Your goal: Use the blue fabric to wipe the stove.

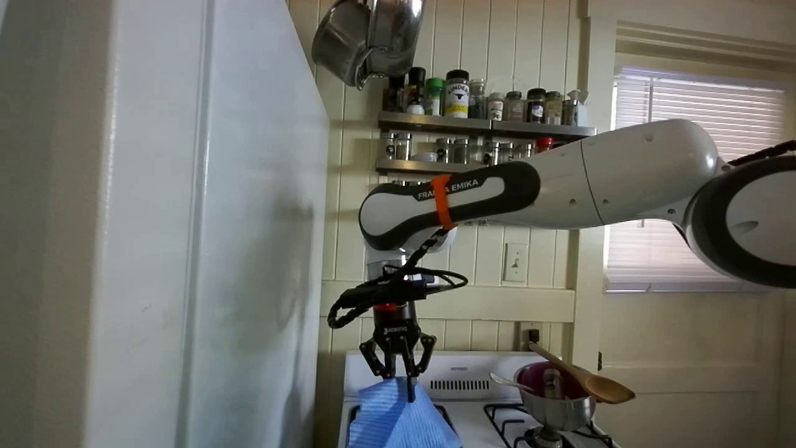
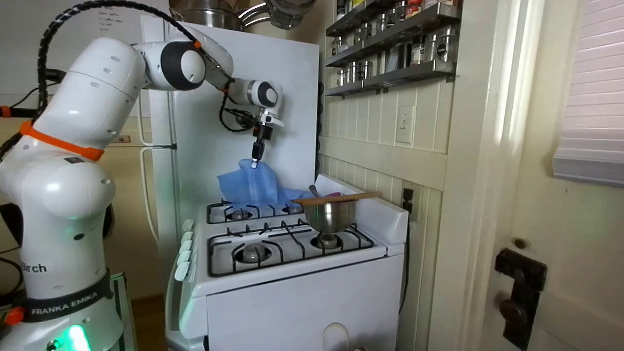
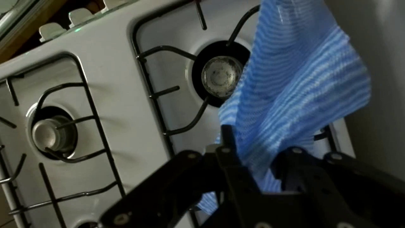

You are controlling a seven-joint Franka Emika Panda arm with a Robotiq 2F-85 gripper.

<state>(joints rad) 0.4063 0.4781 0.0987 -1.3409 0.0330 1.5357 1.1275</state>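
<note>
The blue striped fabric (image 1: 398,420) hangs in folds from my gripper (image 1: 400,382) over the stove (image 2: 302,312). In an exterior view the fabric (image 2: 256,185) spreads down to the burners beside the refrigerator; I cannot tell how much of it touches the grates. My gripper (image 2: 254,163) points down and is opening on the bunched upper part of the fabric. In the wrist view the fabric (image 3: 294,85) lies between the fingers (image 3: 253,147) and covers part of a burner. The white stove top (image 3: 118,101) with black grates shows beside it.
A metal pot (image 2: 331,218) stands on a rear burner, with a wooden spoon (image 2: 343,197) lying across it and sticking out. The white refrigerator (image 1: 261,205) rises close beside the stove and gripper. Spice shelves (image 1: 435,121) and hanging pots (image 1: 342,43) are on the wall above.
</note>
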